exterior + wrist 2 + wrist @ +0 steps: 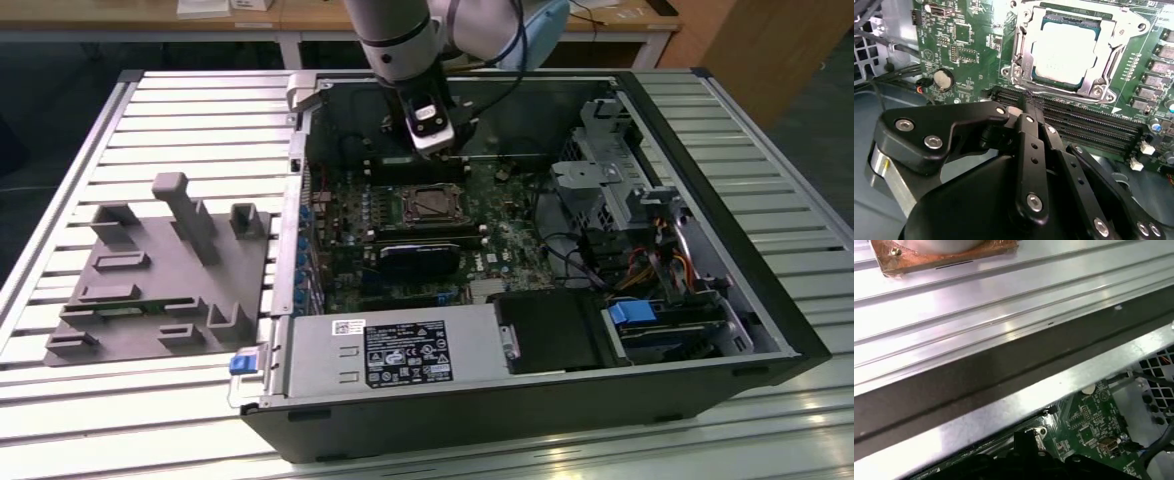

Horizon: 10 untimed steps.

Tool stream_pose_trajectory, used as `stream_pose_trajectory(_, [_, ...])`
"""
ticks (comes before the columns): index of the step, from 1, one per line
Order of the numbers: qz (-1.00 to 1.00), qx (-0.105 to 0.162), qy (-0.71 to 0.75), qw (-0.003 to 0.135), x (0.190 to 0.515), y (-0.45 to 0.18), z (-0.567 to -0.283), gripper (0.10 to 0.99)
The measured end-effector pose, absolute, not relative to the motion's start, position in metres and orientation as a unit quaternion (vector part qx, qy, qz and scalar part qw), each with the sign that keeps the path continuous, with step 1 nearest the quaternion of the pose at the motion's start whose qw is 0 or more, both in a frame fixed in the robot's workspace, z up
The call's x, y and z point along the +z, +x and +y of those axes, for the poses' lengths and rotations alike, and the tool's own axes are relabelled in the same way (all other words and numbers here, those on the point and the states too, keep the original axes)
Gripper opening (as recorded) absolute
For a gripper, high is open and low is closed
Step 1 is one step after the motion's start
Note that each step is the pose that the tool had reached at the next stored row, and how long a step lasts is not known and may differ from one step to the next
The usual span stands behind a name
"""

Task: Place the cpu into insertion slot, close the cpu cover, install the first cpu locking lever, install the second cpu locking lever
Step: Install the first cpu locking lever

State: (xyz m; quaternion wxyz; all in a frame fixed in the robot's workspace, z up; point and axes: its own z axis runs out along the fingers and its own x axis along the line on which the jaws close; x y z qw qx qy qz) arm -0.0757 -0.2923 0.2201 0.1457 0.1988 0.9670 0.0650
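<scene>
I can read only "DELL" on the motherboard from here. The power supply [320,368] carries a black label [407,352] and a small white sticker [350,326], both with print too fine to read. The cpu [1069,50] shows only faint marks on its top.

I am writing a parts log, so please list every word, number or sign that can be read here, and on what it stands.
Only "DELL" on the motherboard can be read with certainty.
The large label on the power supply: print too small.
The small white sticker to the left of it: too small.
The cpu top, in the second wrist view: markings washed out by glare.
The other motherboard lettering: blurred.
</scene>
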Motion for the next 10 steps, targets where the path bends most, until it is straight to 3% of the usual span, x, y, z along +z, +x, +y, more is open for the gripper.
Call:
stream_pose_trajectory(6, [0.967,0.065,0.199,0.145,0.2200,-0.0752,-0.2926,0.102])
stream_pose_trajectory(10, [0.969,0.062,0.200,0.131,0.2194,-0.0722,-0.2944,0.102])
